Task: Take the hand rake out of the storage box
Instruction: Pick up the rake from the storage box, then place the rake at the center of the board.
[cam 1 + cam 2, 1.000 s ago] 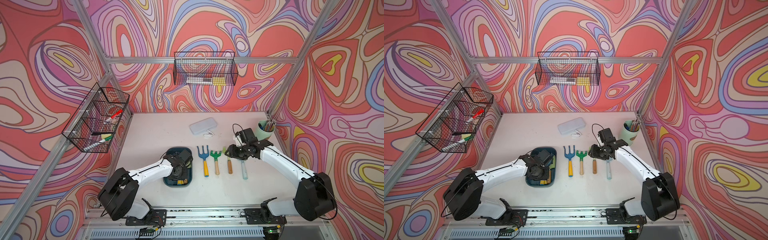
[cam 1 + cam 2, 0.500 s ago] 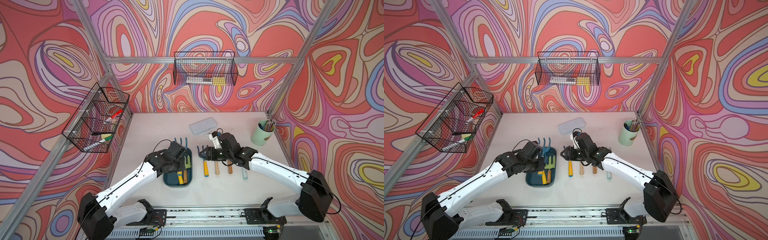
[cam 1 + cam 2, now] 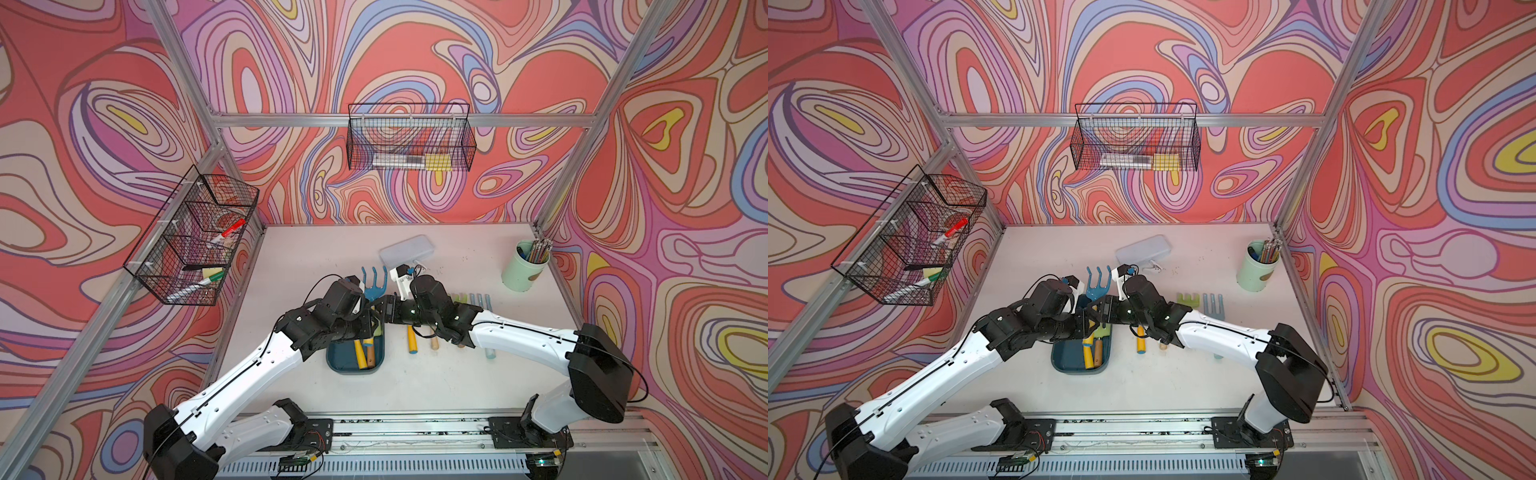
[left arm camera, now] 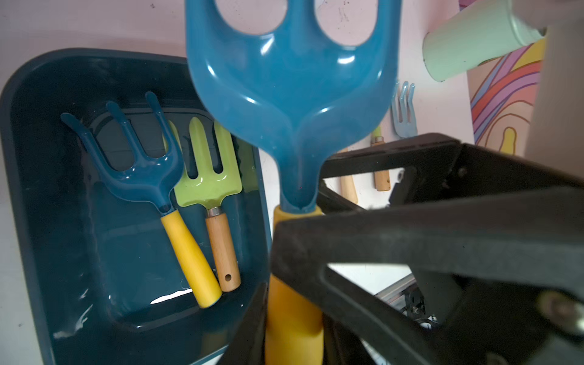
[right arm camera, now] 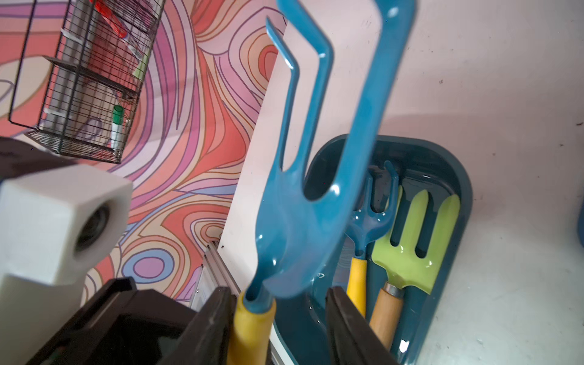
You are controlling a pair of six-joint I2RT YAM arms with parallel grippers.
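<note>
- Hand rake (image 3: pixel 374 286), the blue one with the yellow handle, is up in the air over the storage box (image 3: pixel 338 362), and as far as I can see it's not touching it.
- left gripper (image 3: pixel 368 323) is clamped on the yellow handle. right gripper (image 5: pixel 279 294) has its jaws spread either side of the same handle with a gap on 1 side, so no pinch there.
- Reads to me like a handover mid-lift, with the rake basically out. I'd say right needs to close squarely on the handle before left lets go.
- 2 tools lie in the box: a smaller blue rake (image 4: pixel 132 151) and a lime fork (image 4: pixel 208 170).
- Surface is a pale, slightly speckled tabletop (image 3: pixel 316 249). There's a row of garden tools (image 3: pixel 412 338) beside the box, plus a grey case (image 3: pixel 409 251) and a mint cup (image 3: pixel 521 274) of pencils.
- Room has swirly pink-orange walls, an aluminium frame and 2 black wire baskets (image 3: pixel 409 141).
</note>
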